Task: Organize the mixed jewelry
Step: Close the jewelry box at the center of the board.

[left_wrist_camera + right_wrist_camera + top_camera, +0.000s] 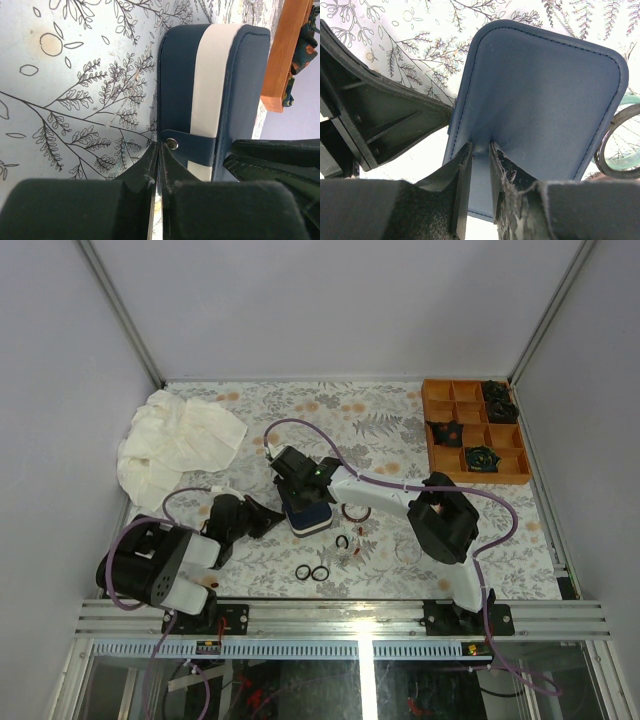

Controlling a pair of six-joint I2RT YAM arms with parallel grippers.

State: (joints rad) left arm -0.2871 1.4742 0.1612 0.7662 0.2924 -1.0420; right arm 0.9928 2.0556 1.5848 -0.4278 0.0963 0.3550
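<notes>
Floral tabletop [380, 420], with a crumpled cream cloth [175, 445] toward the far-left corner and an orange divided tray [436, 393], black rosettes [480, 455] in some compartments, at the far-right corner. Navy case [308, 517] near the centre, closed, with a cream band visible edge-on. Right fingers [466, 162] narrowly parted and pressed on the closed lid of the case; left fingers [152, 160] fully closed, tips against the snap strap [171, 144], with nothing visibly gripped. Mixed jewelry [341, 542] loose on the tabletop between the case and the near edge: a reddish-brown bangle [352, 512] just beside the case, two black rings [314, 573] nearer that edge, tiny red pieces [357, 533] between. Probable hazards: slip of the right fingertips across the lid; drag or tipping of the case onto the bangle through uneven pull from the two arms, with scatter of the small pieces.
</notes>
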